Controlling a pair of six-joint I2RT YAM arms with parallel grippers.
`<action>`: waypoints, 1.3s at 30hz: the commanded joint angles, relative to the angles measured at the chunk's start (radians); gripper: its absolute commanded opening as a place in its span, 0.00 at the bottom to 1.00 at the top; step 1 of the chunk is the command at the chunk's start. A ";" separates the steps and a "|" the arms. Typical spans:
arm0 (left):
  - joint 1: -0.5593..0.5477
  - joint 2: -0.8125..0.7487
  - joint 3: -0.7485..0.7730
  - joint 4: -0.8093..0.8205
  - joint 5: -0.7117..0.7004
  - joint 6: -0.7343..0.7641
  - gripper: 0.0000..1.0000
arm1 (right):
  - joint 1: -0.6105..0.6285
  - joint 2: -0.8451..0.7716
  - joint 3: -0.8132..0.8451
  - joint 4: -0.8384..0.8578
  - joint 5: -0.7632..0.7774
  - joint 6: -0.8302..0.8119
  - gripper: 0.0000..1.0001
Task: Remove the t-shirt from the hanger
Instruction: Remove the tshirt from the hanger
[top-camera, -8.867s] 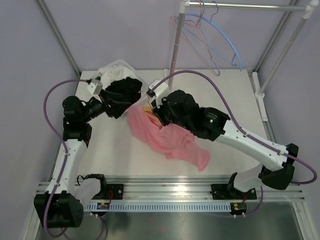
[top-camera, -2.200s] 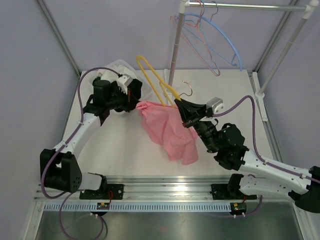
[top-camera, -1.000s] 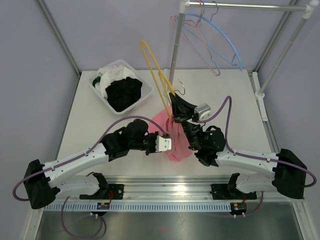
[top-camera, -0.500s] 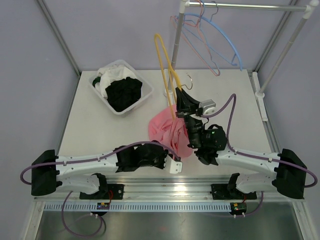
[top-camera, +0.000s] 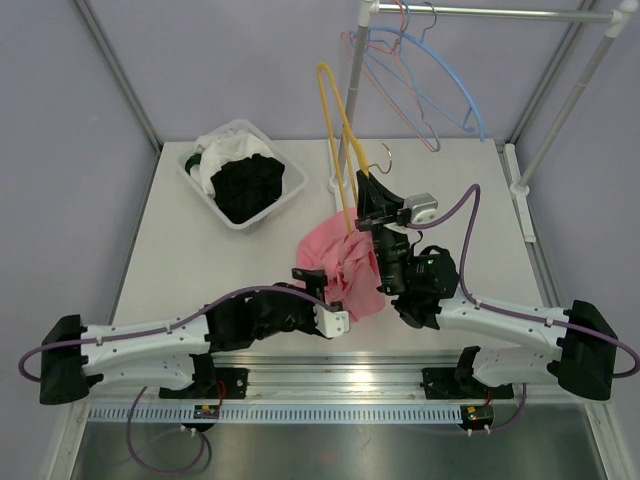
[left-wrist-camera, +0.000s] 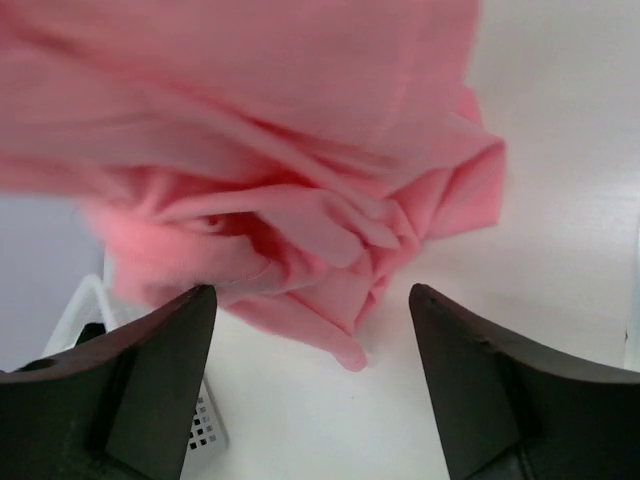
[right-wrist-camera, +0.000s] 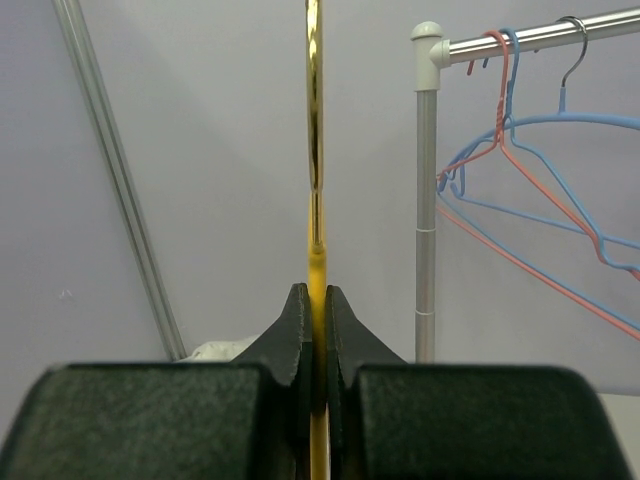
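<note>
Sprung open since half a sec back: left end effector, then clamped shut, now jaws wide w/ nothing betw. them. Dropped w/ that release: pink t-shirt, now a crumpled bunch still hanging from hanger's lower end. Seen from left wrist, lies straight ahead of the open jaws, bulk on far side, one loose fold pointing back at them, not touching. Shut tight on yellow hanger: right end effector, keeping it near-upright, long axis running up and away toward rack. Top of bunch still hooked on hanger's lower part. Left side clearly nearer the cloth, right busy w/ hanger. Prob. next: re-grip nearest fold dead ahead and drag toward near desk edge, away from hanger, right lifting along hanger's own axis. Risk: catching only a thin fold and slipping off.
</note>
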 joint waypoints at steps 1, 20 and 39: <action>0.027 -0.135 -0.033 0.168 0.014 -0.042 0.91 | 0.009 -0.029 0.057 0.034 0.020 0.034 0.00; 0.030 -0.119 -0.049 0.311 0.018 -0.143 0.93 | 0.009 0.068 0.151 -0.024 0.049 0.159 0.00; 0.013 -0.130 -0.003 0.053 0.341 -0.091 0.00 | 0.009 0.214 0.226 0.160 0.125 -0.020 0.00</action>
